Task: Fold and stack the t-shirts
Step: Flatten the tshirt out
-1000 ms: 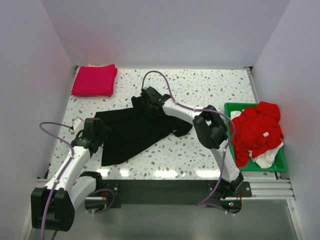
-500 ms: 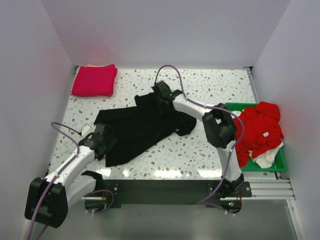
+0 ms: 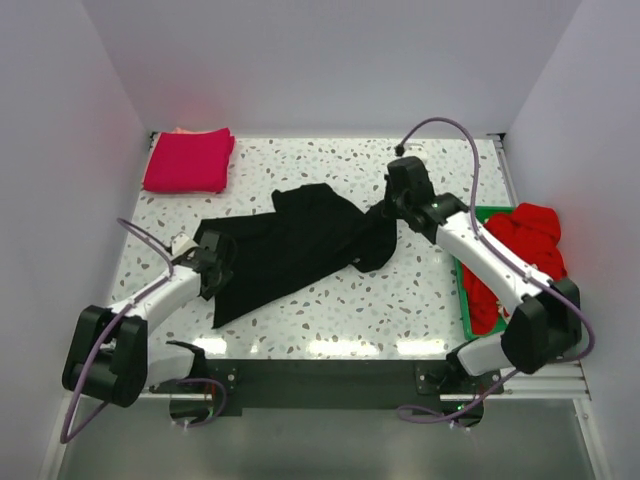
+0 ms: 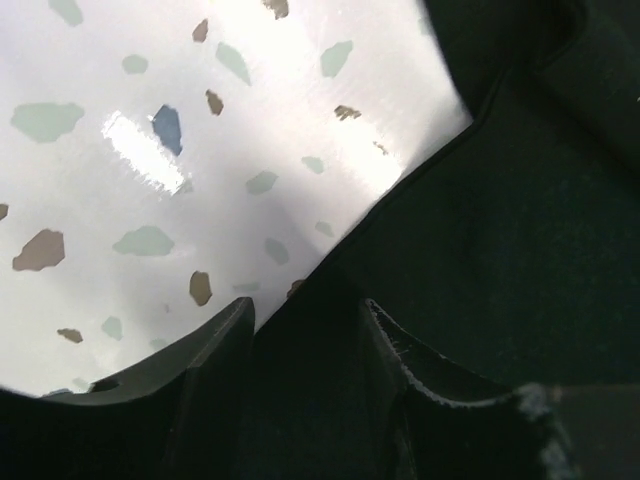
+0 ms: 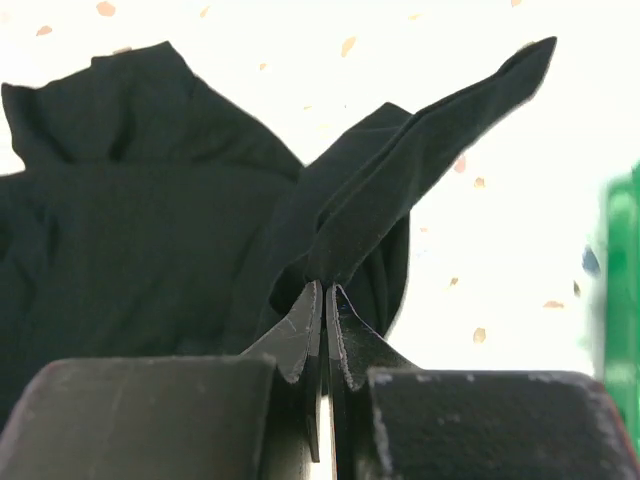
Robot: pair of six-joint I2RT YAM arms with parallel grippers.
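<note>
A large black t-shirt [image 3: 290, 248] lies spread and rumpled across the middle of the speckled table. My right gripper [image 3: 386, 208] is at its right end, shut on a pinched fold of the black cloth [image 5: 400, 170] that rises from the closed fingertips [image 5: 312, 300]. My left gripper [image 3: 217, 264] sits low at the shirt's left edge. Its jaws stand apart astride the hem, with black cloth [image 4: 480, 230] between the fingers [image 4: 228, 335]. A folded magenta-pink t-shirt [image 3: 188, 160] lies at the back left, with a peach edge [image 3: 181, 130] showing under it. Red t-shirts [image 3: 525, 250] are heaped at the right.
A green plastic tray [image 3: 466, 305] at the right edge holds the red heap, and my right forearm crosses above it. White walls close in the table [image 3: 420, 290] on three sides. The arm bases and a black rail run along the near edge.
My right gripper has shut on the black t-shirt and drawn it rightward, the arm swinging out over the tray. My left gripper has moved in onto the shirt's left hem, its jaws narrowing.
</note>
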